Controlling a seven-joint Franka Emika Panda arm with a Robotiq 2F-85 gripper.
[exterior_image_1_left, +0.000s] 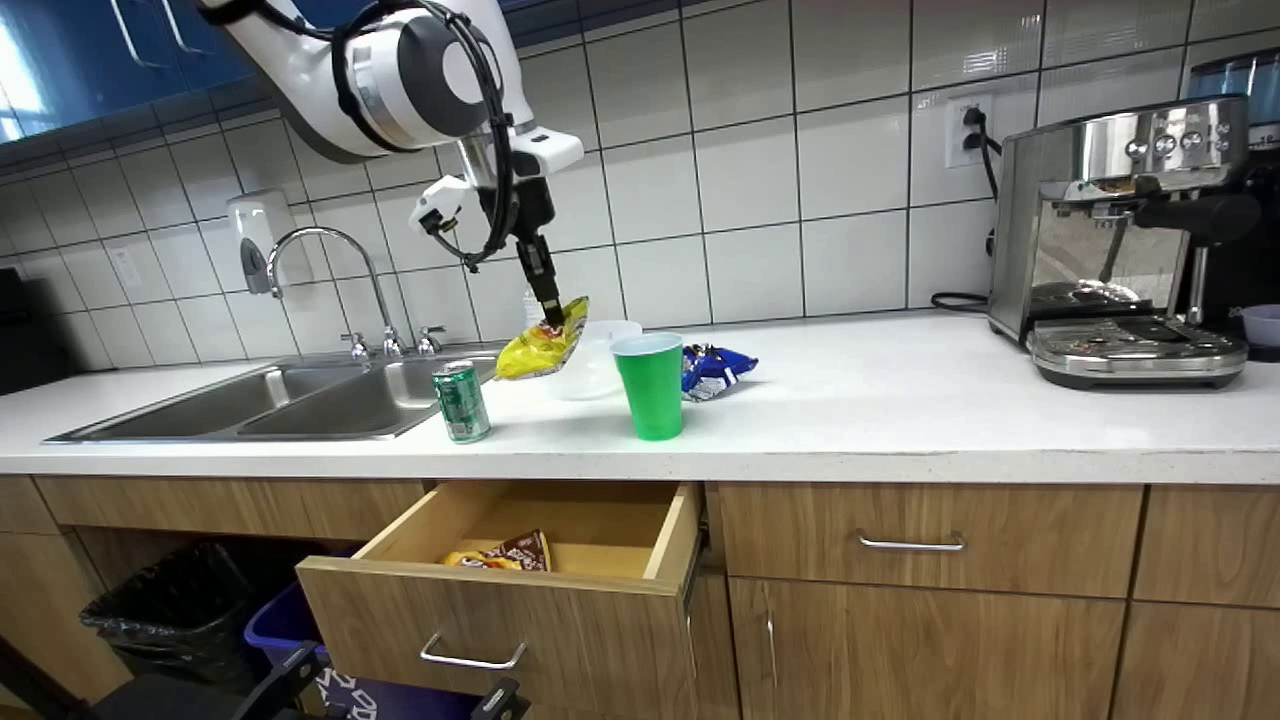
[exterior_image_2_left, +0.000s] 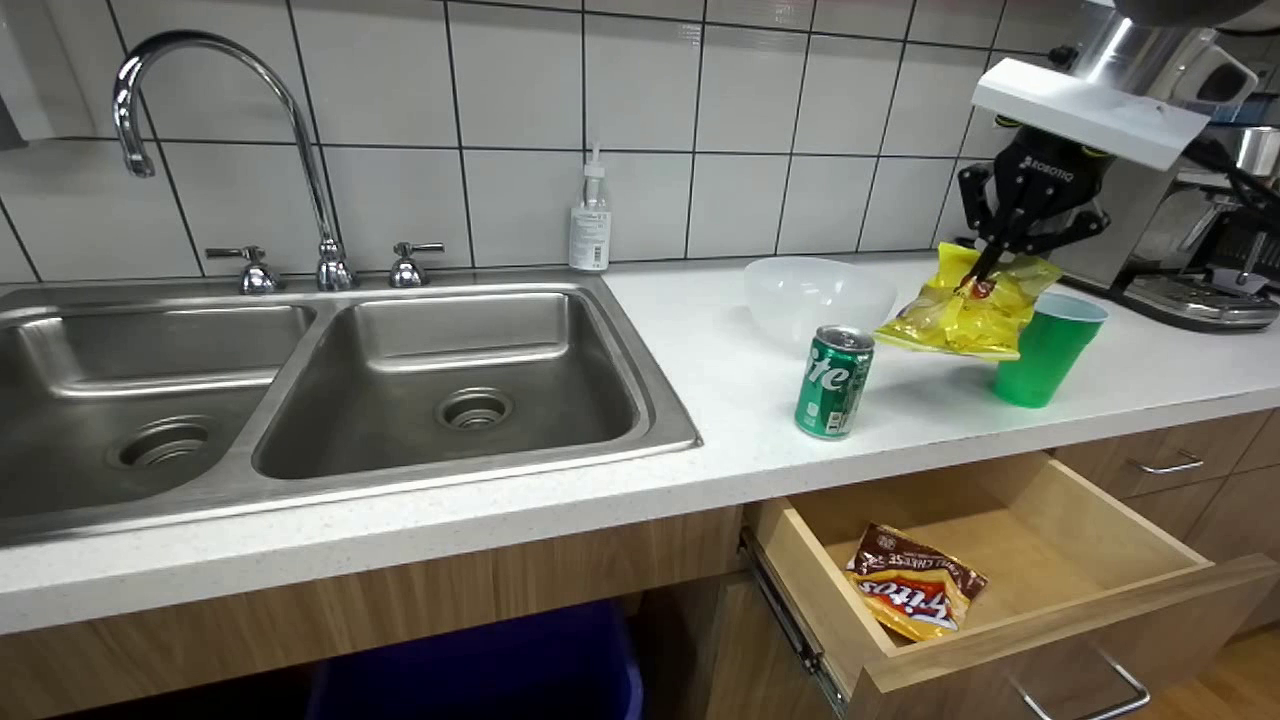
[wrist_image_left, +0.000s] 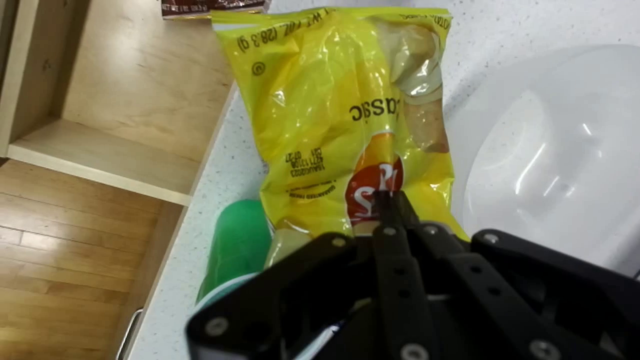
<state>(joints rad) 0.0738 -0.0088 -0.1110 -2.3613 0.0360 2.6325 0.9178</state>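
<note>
My gripper (wrist_image_left: 391, 200) is shut on a yellow chip bag (wrist_image_left: 310, 115), pinching it near the red logo. In both exterior views the bag (exterior_image_2_left: 950, 315) hangs above the white counter. Close by stand a green cup (exterior_image_1_left: 650, 390), partly behind the bag in an exterior view, and a green soda can (exterior_image_2_left: 835, 385), upright. A translucent bowl (wrist_image_left: 555, 160) sits behind the bag toward the wall. Below the counter an open wooden drawer (exterior_image_2_left: 1060, 520) holds a brown and orange Fritos bag (exterior_image_2_left: 915, 590). Beyond the cup lies a blue snack bag (exterior_image_1_left: 715, 370).
A double steel sink (exterior_image_2_left: 460, 420) with a tall faucet (exterior_image_2_left: 300, 130) lies beside these things. Against the tiled wall stands a pump bottle (exterior_image_2_left: 590, 225). An espresso machine (exterior_image_1_left: 1030, 230) occupies the counter's far end. Under the sink are a black-lined bin (exterior_image_1_left: 180, 600) and a blue bin (exterior_image_2_left: 480, 670).
</note>
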